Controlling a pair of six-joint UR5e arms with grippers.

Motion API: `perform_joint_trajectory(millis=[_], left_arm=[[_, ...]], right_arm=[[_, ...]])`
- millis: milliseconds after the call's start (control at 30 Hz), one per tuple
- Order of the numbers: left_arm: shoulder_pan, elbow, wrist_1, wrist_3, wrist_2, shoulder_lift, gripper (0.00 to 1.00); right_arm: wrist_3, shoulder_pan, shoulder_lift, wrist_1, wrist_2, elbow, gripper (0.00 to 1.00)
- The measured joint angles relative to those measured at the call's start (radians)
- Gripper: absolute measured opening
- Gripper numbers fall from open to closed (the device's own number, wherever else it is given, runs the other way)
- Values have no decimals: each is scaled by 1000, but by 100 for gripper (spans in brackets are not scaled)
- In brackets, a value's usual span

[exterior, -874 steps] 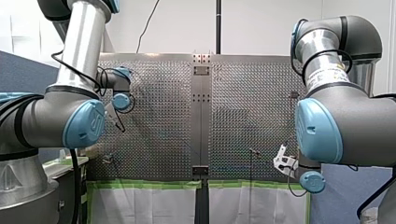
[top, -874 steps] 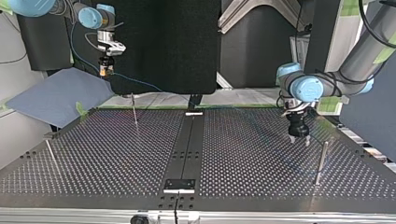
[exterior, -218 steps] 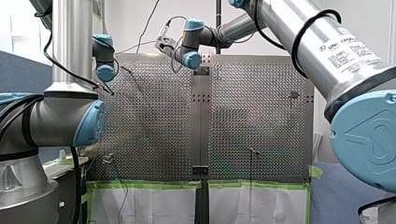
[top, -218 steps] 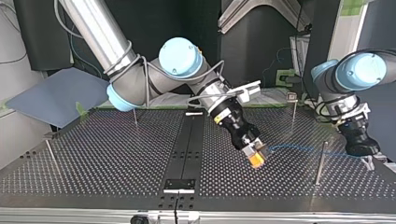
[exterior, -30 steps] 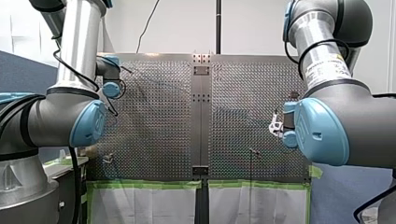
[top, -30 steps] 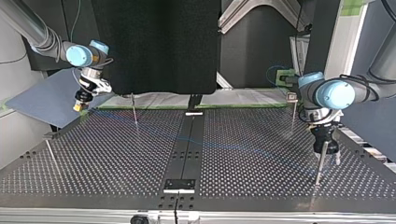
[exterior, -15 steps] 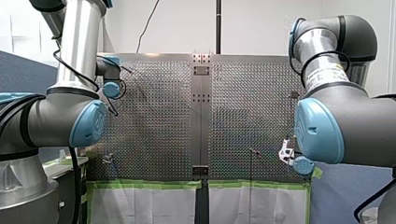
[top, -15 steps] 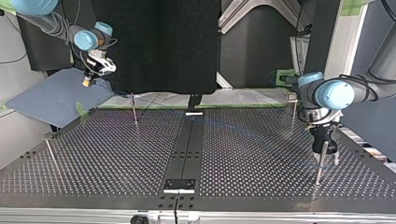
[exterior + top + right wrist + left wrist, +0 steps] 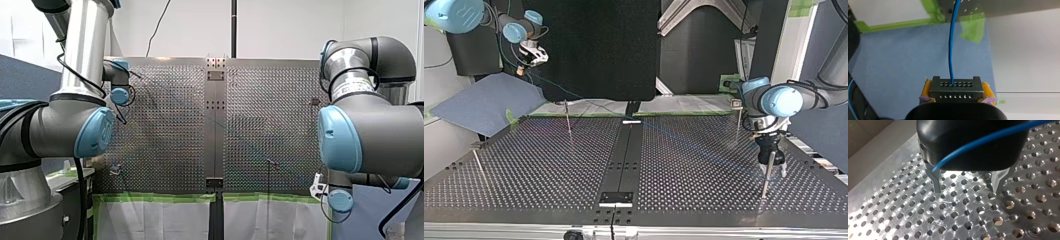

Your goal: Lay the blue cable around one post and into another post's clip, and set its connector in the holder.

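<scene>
In the right wrist view my right gripper [image 9: 955, 94] has its yellow pads shut on a dark connector block [image 9: 955, 87], and the blue cable [image 9: 951, 50] leaves the block's face. The top view shows that gripper [image 9: 520, 71] raised beyond the table's far left corner. From there the cable [image 9: 556, 87] slants down onto the perforated table [image 9: 524, 165] and fades toward the right. My left gripper [image 9: 775, 170] stands low by a plain post [image 9: 765, 180]. Its metal fingers [image 9: 936, 181] are open over bare holes, and the cable [image 9: 988, 138] crosses its black body.
A post with a small clip head [image 9: 737, 106] stands at the far right in the top view. Two thin posts [image 9: 568, 120] [image 9: 479, 165] stand on the left half. A black bracket [image 9: 615, 198] sits on the centre rail. A blue mat [image 9: 484, 100] lies off the far left corner.
My right gripper, still holding the connector, has lifted up and away from the table's far left corner, drawing the cable after it. My left gripper has stayed by the post.
</scene>
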Motion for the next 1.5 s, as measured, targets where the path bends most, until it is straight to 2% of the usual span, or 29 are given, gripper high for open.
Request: perform_joint_trajectory(millis=[267,367,567,733,967,1200,1333,1433,1500], left_arm=[[4,2,-1,-1,-1,0,99],[5,2,-1,-1,-2,0,99],[6,3,-2,-1,-2,0,99],[6,3,-3,-1,-1,0,99],[6,3,-1,-1,-1,0,99],[6,3,-1,-1,0,0,99],[5,3,-1,-1,0,0,99],[5,3,-1,-1,0,0,99],[4,3,-1,-1,0,0,99]], right_arm=[[-1,-75,77,19,-77,-36,0],[0,-88,108,27,-99,-45,0],[13,-92,137,29,-117,-54,0],[21,-93,166,40,-119,-75,0],[19,-97,231,57,-113,-119,0],[15,-98,242,59,-114,-128,0],[-6,-91,235,62,-134,-135,0],[-32,-87,219,63,-162,-139,0],[-41,-84,204,66,-182,-141,0]])
